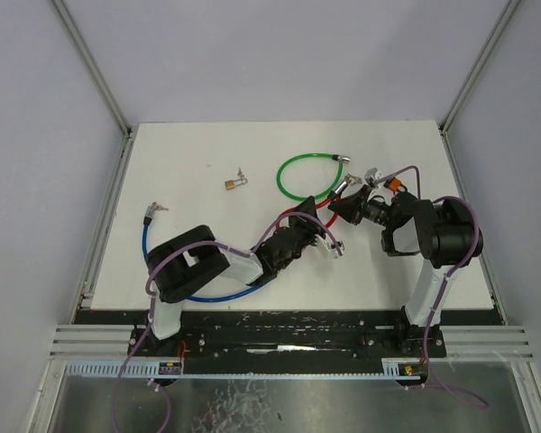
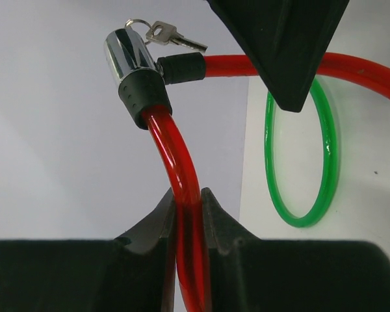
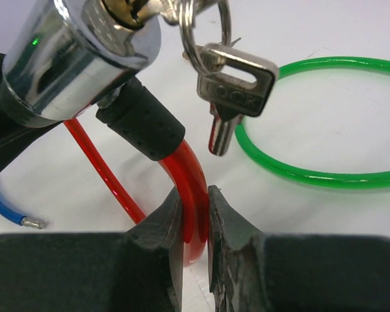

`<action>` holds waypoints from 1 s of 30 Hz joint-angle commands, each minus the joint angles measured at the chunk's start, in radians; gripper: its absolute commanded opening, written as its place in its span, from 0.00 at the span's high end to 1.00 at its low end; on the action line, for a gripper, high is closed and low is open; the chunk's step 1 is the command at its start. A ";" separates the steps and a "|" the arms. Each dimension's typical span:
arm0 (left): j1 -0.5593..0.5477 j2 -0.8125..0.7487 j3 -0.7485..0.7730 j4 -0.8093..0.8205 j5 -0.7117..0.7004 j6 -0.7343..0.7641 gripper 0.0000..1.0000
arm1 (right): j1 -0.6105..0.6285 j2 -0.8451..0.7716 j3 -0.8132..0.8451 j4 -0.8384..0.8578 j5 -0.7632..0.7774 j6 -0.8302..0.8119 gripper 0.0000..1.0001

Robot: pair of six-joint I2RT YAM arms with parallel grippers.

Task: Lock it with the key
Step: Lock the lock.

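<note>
Red cable (image 2: pixel 172 153) pinched by left gripper (image 2: pixel 188 207) and right gripper (image 3: pixel 195 205), key (image 3: pixel 237 84) dangling off lock (image 3: pixel 65 58), green loop (image 2: pixel 305 221) at eleven o'clock.

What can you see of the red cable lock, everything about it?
The red cable lock is a glossy, see-through red plastic-coated cable bent into a loop. Black rubbery sleeves at its ends meet a shiny chrome barrel. A ring at the barrel's keyhole carries a dangling silver key. The left gripper and the right gripper each pinch the cable close to the barrel. It sits beside the green cable.
</note>
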 commanded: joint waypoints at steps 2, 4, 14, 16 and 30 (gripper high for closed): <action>-0.064 0.068 -0.049 -0.029 0.076 -0.004 1.00 | 0.008 -0.053 -0.004 0.201 0.018 -0.051 0.92; -0.069 0.076 -0.055 0.005 0.054 -0.007 1.00 | 0.008 -0.066 -0.023 0.201 0.008 -0.069 0.90; -0.103 -0.001 -0.096 0.085 0.027 -0.173 1.00 | 0.008 -0.153 -0.084 0.201 -0.056 -0.194 0.96; -0.104 -0.053 -0.110 0.047 0.056 -0.241 1.00 | 0.008 -0.181 -0.098 0.202 -0.058 -0.217 0.97; -0.002 -0.367 -0.040 -0.497 0.458 -0.644 1.00 | 0.008 -0.327 -0.130 0.203 -0.040 -0.269 1.00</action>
